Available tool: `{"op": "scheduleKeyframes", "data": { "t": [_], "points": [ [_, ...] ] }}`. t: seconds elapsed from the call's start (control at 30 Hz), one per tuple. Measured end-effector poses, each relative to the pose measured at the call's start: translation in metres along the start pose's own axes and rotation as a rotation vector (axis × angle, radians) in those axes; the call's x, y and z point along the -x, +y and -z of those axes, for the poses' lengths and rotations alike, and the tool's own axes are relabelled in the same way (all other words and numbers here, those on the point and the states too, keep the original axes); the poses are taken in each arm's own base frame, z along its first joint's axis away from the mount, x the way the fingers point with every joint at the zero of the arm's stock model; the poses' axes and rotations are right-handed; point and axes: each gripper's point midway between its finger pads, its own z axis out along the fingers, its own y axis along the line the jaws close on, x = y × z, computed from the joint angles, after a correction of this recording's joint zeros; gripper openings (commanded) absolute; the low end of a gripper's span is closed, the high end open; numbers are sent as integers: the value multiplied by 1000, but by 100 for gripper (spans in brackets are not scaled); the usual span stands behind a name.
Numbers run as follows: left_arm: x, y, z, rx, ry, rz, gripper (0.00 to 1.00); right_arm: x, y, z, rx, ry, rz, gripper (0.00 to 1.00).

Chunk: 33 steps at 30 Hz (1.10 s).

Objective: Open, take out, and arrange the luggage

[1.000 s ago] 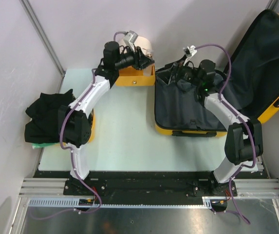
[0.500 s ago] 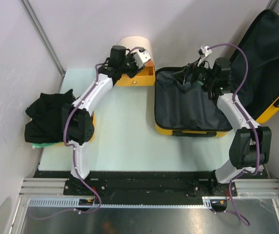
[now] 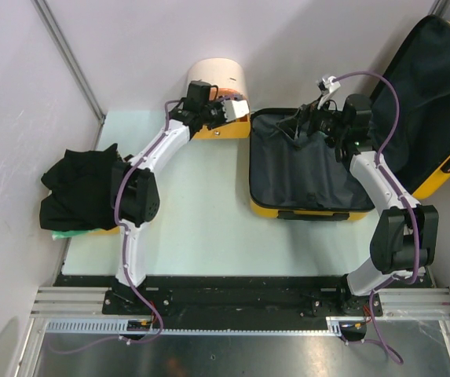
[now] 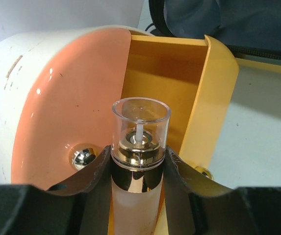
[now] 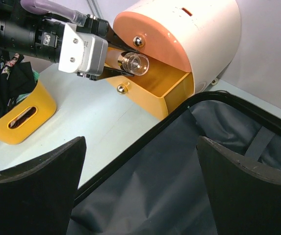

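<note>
Luggage (image 3: pixel 295 173) lies open on the bench's (image 3: pixel 201 220) right side, seen from above, its lid tilted up.

Left wrist: the left pincer (image 4: pixel 138 169) pinches a clear-capped bottle (image 4: pixel 140 122) over the yellow drawer (image 4: pixel 214 88), seemingly to stow it there.

Right wrist: the right pincer (image 5: pixel 140 196) hangs spread wide above the luggage's dark inside, probably ready to pick something out.

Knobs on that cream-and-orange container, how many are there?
2: a silver knob on the orange face, and a gold knob on the open yellow drawer below. Others may be hidden.
</note>
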Motion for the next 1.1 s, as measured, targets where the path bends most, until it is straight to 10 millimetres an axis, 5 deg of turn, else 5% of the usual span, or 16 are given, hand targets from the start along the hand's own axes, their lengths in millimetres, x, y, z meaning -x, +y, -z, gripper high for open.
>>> {"op": "scheduleKeyframes", "data": {
  "t": [0.03, 0.1, 0.4, 0.8, 0.93, 1.1],
  "points": [
    [-2, -1, -2, -3, 4, -6, 54, -1, 0, 0, 0, 2, -2, 100],
    [-3, 0, -3, 2, 5, -20, 61, -2, 0, 0, 0, 4, -3, 100],
    [8, 7, -1, 18, -26, -42, 66, -1, 0, 0, -1, 3, -3, 100],
    [29, -1, 60, -19, -129, 216, 29, -2, -1, 0, -5, 3, -4, 100],
    [14, -11, 75, -35, -116, 339, 20, -2, -2, 1, -7, 4, -6, 100],
    [-13, -23, 63, -54, -61, 461, 19, -4, -3, 2, -10, 7, -11, 100]
  ]
}}
